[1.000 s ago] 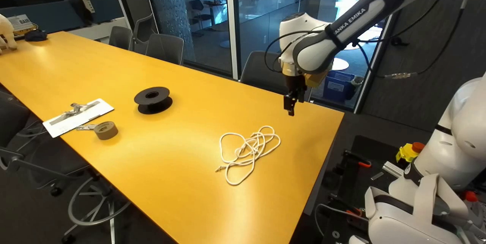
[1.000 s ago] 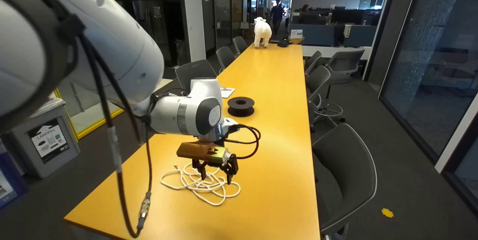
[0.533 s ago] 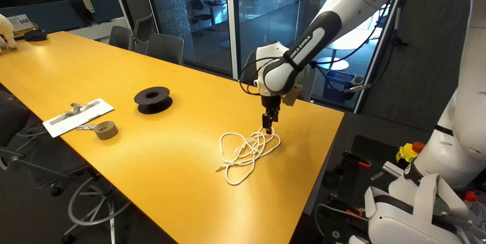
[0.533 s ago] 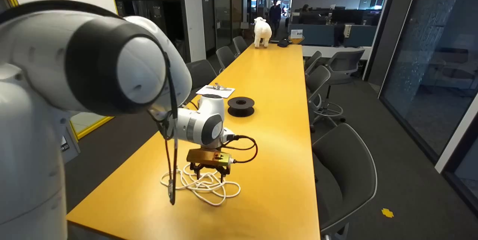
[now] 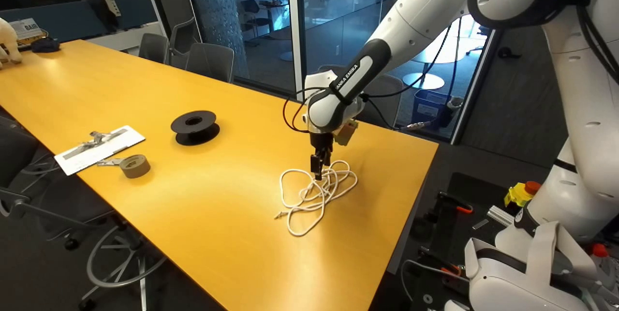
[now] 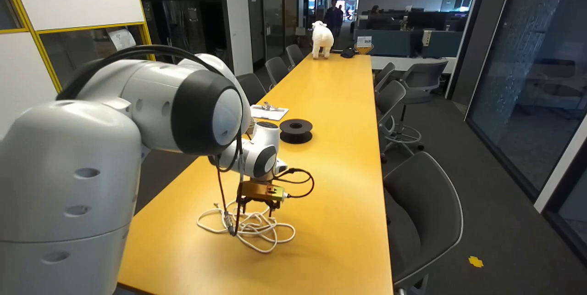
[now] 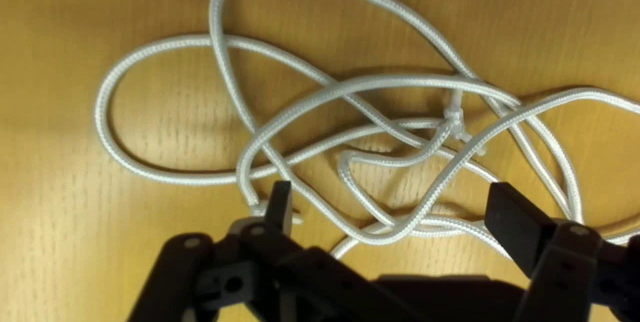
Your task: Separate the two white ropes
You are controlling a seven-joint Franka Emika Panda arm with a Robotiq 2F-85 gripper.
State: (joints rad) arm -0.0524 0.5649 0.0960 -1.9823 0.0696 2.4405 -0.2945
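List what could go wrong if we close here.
1. In the wrist view, several strands of the white ropes show between the jaws of the open hand; closing could pinch both ropes together.
2. The knot-like end sits among crossing strands and might snag when pulled.
3. Both ropes look alike, so grabbing the wrong strand seems possible.

The table (image 5: 232,233) bears white ropes (image 7: 410,80), a spool (image 5: 195,128), tape (image 5: 135,167) and card (image 5: 104,153).
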